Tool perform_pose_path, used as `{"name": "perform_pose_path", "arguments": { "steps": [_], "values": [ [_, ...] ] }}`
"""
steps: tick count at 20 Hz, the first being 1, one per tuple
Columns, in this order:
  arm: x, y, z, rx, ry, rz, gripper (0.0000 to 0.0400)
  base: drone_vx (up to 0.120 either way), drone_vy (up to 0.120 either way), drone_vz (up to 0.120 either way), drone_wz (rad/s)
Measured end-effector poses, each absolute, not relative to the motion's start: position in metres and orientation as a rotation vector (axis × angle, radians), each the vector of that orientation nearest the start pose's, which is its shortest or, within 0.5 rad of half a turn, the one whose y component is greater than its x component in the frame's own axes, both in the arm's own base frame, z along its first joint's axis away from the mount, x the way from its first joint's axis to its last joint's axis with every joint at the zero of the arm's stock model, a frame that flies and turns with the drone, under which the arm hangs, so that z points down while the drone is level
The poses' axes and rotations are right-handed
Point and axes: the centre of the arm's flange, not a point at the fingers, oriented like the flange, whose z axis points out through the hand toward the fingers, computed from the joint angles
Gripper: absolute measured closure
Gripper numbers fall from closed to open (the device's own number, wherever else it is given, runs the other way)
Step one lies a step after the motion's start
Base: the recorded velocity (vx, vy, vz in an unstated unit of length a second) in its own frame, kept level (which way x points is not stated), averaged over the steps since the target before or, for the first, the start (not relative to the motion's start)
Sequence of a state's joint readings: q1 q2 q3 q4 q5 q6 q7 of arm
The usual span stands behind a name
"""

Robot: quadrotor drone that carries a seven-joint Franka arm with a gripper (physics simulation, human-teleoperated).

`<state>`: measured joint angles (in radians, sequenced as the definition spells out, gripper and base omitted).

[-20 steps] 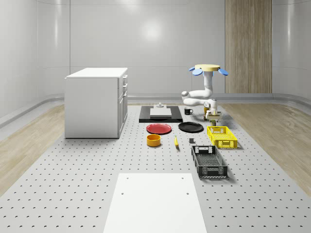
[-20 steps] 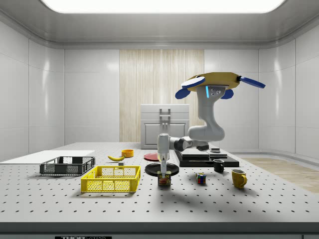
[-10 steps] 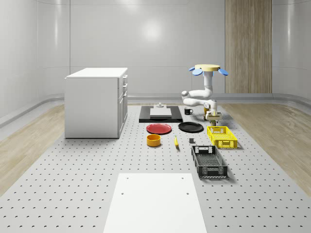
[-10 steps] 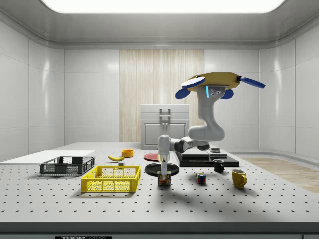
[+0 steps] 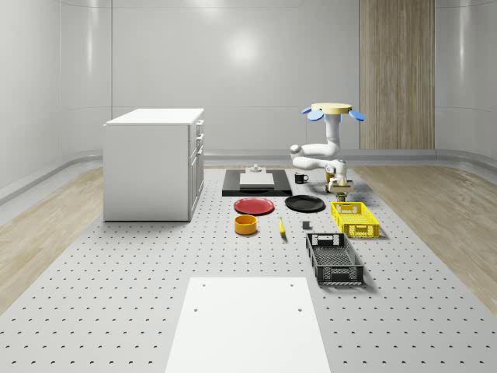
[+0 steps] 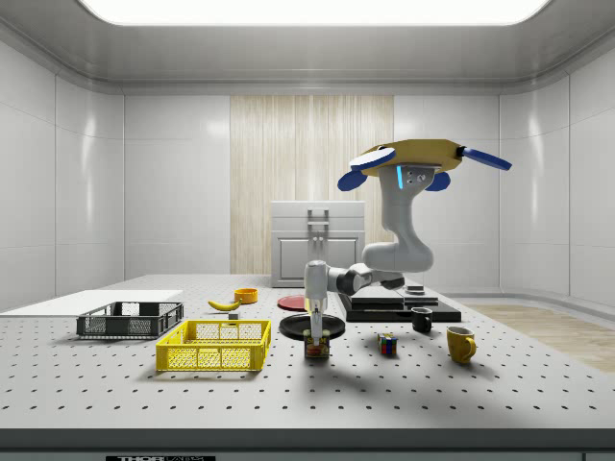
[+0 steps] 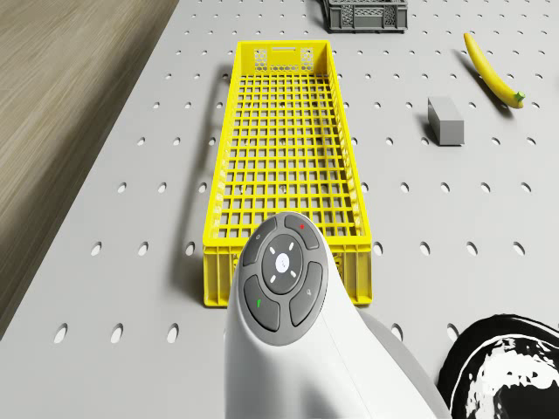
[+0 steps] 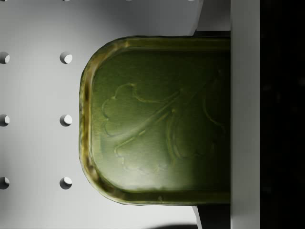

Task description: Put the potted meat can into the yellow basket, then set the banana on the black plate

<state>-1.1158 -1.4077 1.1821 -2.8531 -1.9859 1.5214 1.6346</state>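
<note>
Whole-scene view: the drone (image 5: pixel 331 112) hovers over the far right part of the table (image 5: pixel 116 295), its arm bent down to the gripper (image 5: pixel 338 185) just behind the yellow basket (image 5: pixel 354 218). The basket looks empty, as does the dark crate (image 5: pixel 334 257) in front of it. The black plate (image 5: pixel 304 203) lies bare to the basket's left, next to a red plate (image 5: pixel 254 206). The banana (image 5: pixel 281 227) lies on the table between an orange bowl (image 5: pixel 245 224) and the crate.

Side view: the gripper reaches straight down onto the can (image 6: pixel 317 348), which stands on the table just right of the basket and apart from it. The fingers sit at the can's sides; whether they press it cannot be told.

Drone view: the basket's mesh floor holds nothing.

Wrist view: the can's green lid lies directly beneath the camera, with a dark finger (image 8: pixel 281 114) against one side.
</note>
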Motion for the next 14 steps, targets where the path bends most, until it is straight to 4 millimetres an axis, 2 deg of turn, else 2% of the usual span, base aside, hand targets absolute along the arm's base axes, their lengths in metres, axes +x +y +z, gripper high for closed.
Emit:
{"name": "perform_pose_path", "arguments": {
  "steps": [9,14],
  "values": [
    [0.303,0.004,0.532,-0.003,0.001,0.788,0.0113,0.000,0.000,0.000,0.000],
    [0.303,0.004,0.515,-0.004,0.002,0.792,0.0113,0.000,0.000,0.104,0.000]
  ]
}}
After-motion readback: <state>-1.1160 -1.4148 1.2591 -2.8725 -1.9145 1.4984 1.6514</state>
